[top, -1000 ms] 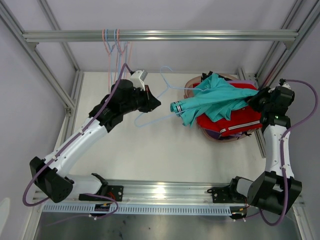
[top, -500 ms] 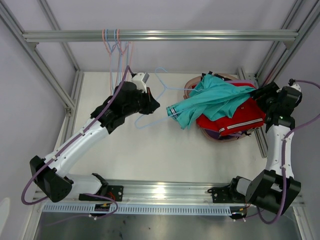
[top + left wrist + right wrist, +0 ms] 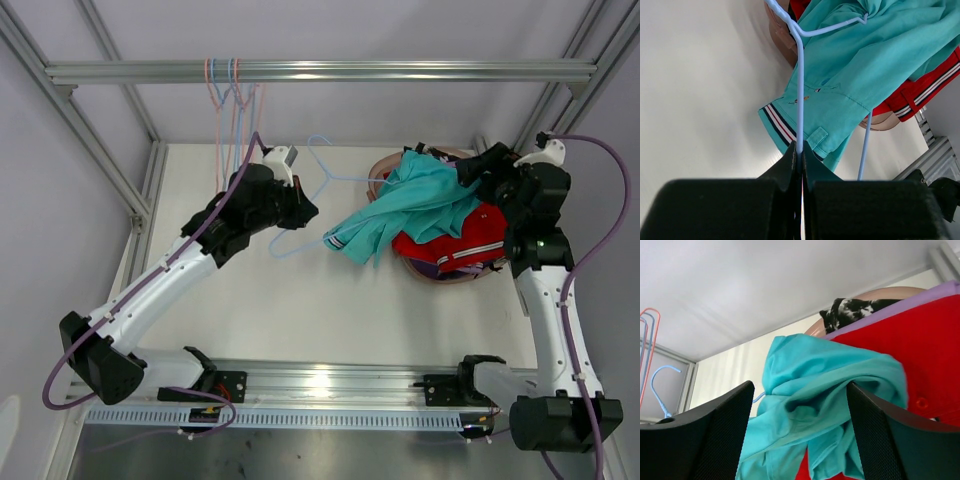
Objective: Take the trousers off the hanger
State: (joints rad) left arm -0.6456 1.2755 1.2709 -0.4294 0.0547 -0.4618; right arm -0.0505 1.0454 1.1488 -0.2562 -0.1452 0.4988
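Note:
My left gripper [image 3: 305, 210] [image 3: 801, 152] is shut on the wire of a light-blue hanger [image 3: 322, 185] [image 3: 800, 90]. The teal trousers [image 3: 400, 205] [image 3: 865, 65] [image 3: 805, 360], with a striped hem, lie across the hanger's right part and onto the pile; one hanger wire runs behind them. Below them are red trousers [image 3: 470, 235] [image 3: 920, 350], a lilac pair [image 3: 920, 297] and a black speckled pair [image 3: 855, 307]. My right gripper [image 3: 475, 170] [image 3: 800, 390] hovers open above the teal cloth, holding nothing.
The pile rests in a tan basin [image 3: 440, 275] [image 3: 875, 294] at the table's right. Several empty hangers [image 3: 232, 90] [image 3: 650, 340] hang from the metal rail [image 3: 400, 72] at the back left. Frame posts stand at both sides.
My right gripper has opened, let go of the teal trousers and swung up and left over the pile. The teal cloth has slumped leftward. The left gripper has barely moved.

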